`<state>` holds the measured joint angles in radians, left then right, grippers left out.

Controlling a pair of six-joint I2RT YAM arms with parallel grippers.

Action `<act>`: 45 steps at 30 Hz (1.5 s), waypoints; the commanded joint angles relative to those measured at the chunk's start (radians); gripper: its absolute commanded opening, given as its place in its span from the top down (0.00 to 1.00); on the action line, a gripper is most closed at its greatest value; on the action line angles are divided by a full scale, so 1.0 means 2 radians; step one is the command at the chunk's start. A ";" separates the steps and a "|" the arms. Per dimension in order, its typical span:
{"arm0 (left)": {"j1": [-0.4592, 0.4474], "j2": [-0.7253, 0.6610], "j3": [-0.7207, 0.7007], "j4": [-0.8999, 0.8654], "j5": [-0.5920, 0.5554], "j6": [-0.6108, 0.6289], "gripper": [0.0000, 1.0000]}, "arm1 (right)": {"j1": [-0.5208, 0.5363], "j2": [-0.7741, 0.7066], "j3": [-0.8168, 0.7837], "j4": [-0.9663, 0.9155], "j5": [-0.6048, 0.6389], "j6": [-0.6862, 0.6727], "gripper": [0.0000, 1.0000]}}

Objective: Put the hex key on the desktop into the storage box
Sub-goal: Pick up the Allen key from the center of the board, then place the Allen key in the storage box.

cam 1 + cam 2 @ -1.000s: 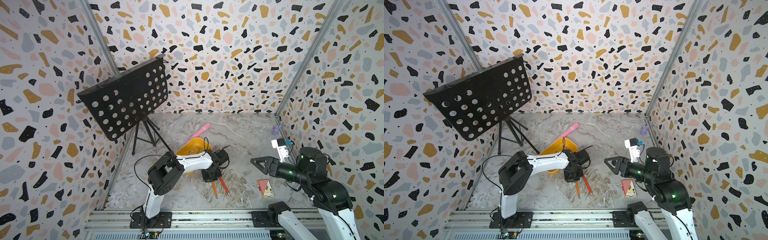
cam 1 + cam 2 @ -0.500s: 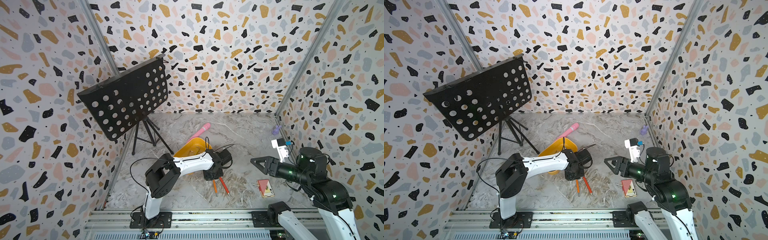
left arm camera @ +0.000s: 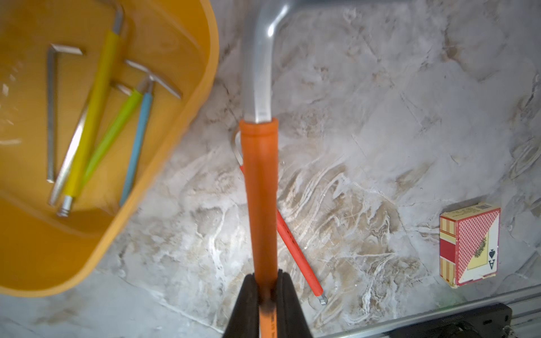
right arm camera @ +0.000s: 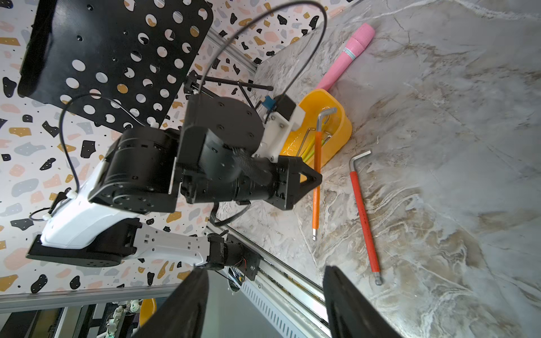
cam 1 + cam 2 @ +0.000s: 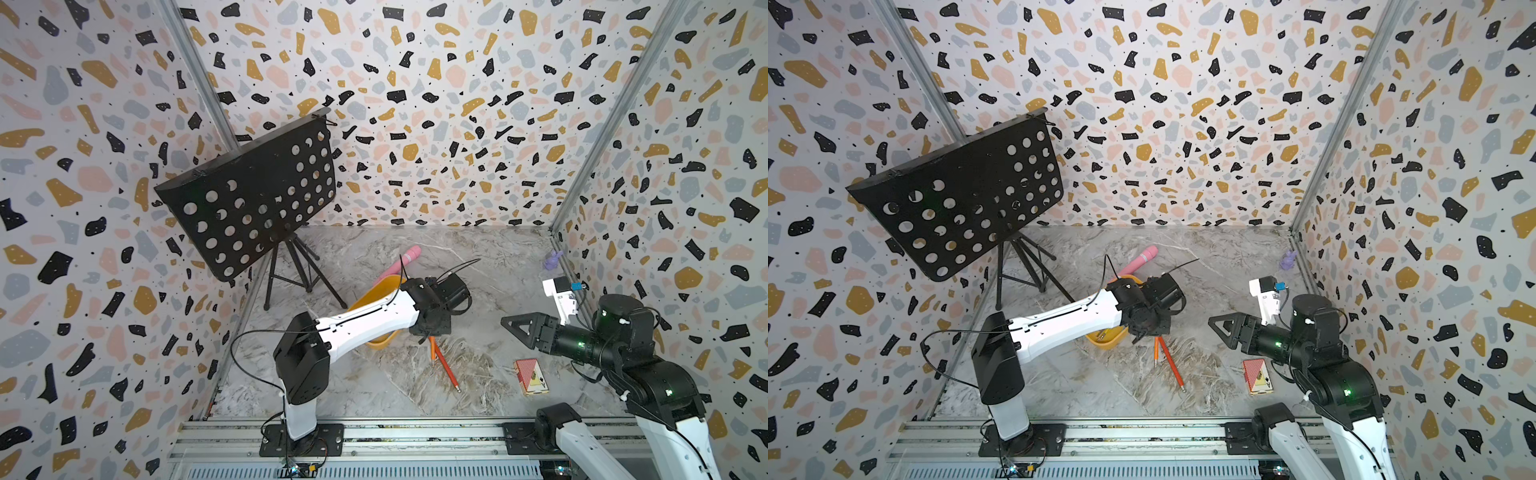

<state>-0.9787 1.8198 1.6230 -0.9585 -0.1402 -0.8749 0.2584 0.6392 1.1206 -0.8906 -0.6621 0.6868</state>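
Top views show, lowest in the frame at lower right, a red patterned card box (image 5: 530, 376) on the grey-white marble worktop (image 5: 374, 390). Just above it hang the right jaws (image 5: 511, 325), which the right wrist view shows spread and empty. Left of the card box a red-sleeved steel hex key (image 5: 444, 365) lies flat. Near it, the left jaws (image 3: 265, 281) pinch the sleeve of an orange-sleeved steel hex key (image 3: 260, 190). This key's bare bent end sits just beside the wall of the yellow-orange plastic storage box (image 3: 190, 111), which holds yellow-, green- and blue-sleeved keys (image 3: 93, 117). The white left arm (image 5: 365, 320) partly covers the box. Further up lie a pink cylinder (image 5: 409, 257) and, upper left, a black perforated stand (image 5: 249, 199).
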 commanded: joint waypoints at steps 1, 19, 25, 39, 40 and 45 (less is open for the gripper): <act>0.038 -0.021 0.016 -0.034 -0.034 0.104 1.00 | 0.002 -0.005 0.007 -0.003 0.001 -0.007 0.32; 0.145 0.008 -0.035 0.044 -0.090 0.334 1.00 | 0.002 -0.003 0.011 -0.007 -0.001 -0.009 0.32; 0.164 0.038 -0.050 0.051 -0.068 0.342 1.00 | 0.002 -0.001 0.007 -0.006 -0.001 -0.009 0.32; 0.168 0.084 -0.074 0.053 -0.069 0.355 1.00 | 0.002 0.002 0.000 0.000 -0.003 -0.009 0.32; 0.168 0.090 -0.073 0.052 -0.072 0.355 1.00 | 0.002 0.003 0.000 -0.002 -0.002 -0.008 0.32; 0.168 0.106 -0.073 0.048 -0.084 0.352 1.00 | 0.002 0.002 -0.001 -0.002 -0.002 -0.008 0.32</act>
<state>-0.6479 2.0293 1.4830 -0.8551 -0.2855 -0.1741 0.2584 0.6407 1.1202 -0.8906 -0.6624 0.6838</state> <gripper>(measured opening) 0.111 0.676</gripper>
